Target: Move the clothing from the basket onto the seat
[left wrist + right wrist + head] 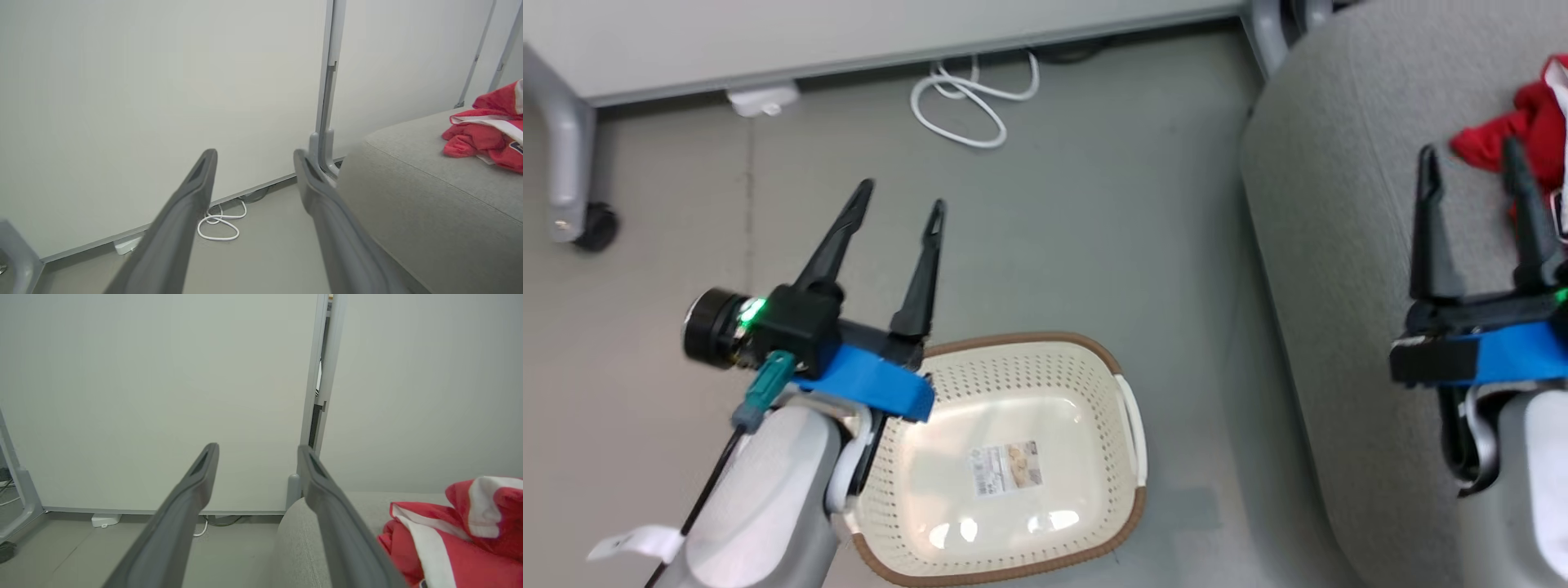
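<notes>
Head view shows the basket point(1013, 337) empty on the floor and the clothing point(1523, 122) heaped on the seat point(1339, 245). The left gripper point(902, 194) and right gripper point(1468, 147) hold nothing, fingers spread. The right one hovers beside the red heap; a careless pull-back could snag the cloth and drag it off.

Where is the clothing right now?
In the head view the clothing lies bunched on the seat at the far right, just beyond the right gripper; the basket on the floor is empty.
</notes>
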